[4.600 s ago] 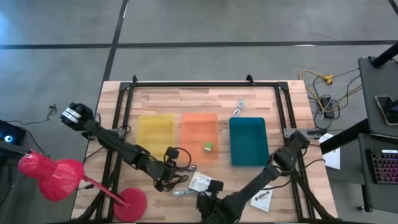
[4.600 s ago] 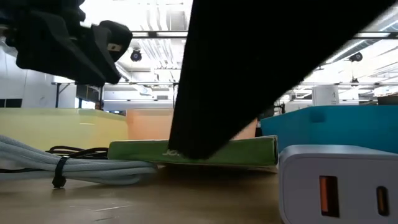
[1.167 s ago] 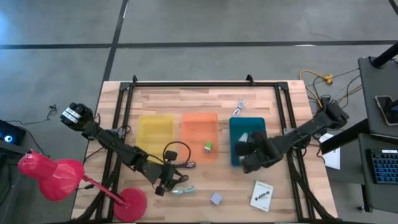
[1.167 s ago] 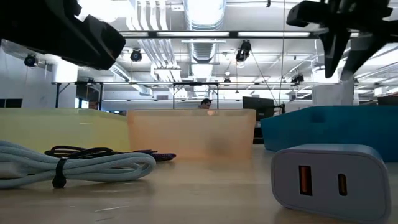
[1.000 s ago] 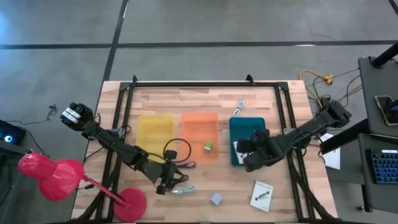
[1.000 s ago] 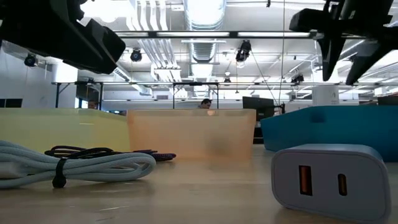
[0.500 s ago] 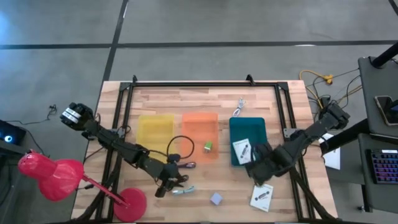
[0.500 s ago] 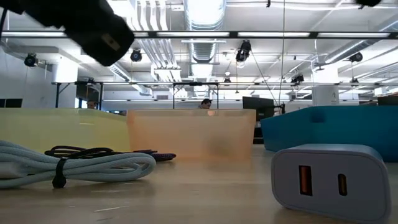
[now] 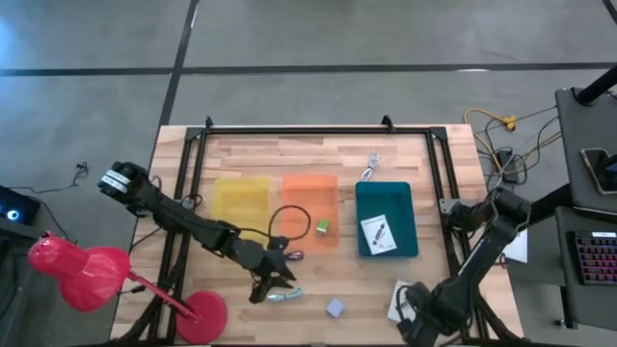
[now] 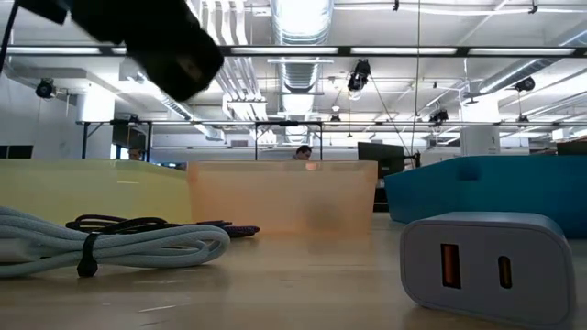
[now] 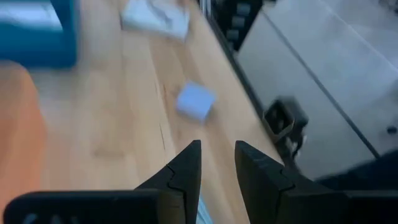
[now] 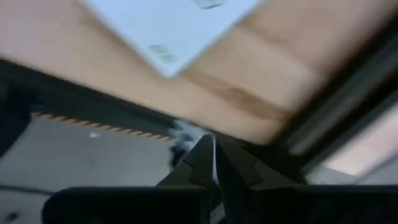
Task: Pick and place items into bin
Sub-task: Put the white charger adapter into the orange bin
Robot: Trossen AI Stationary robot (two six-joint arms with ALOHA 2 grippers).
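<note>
Lavender cube [image 9: 335, 307] lies just beyond left claw [image 9: 273, 288], apart.

Wooden table [image 9: 318, 154], three bins (yellow, orange, teal), lavender cube [image 9: 335, 307], cables

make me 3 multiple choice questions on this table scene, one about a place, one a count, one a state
1. Where does the green cube lie?
A. in the orange bin
B. in the yellow bin
C. on bare table

2. How many bins stand in the row?
A. two
B. three
C. four

3. How are the left gripper fingers?
A. clamped on the lavender cube
B. slightly apart, holding nothing
C. shut on a cable

Answers: 1 A, the cube sits in the orange bin's corner nearest the teal bin. 2 B, yellow, orange and teal stand side by side. 3 B, the left wrist view shows a narrow gap, with the lavender cube lying ahead.
</note>
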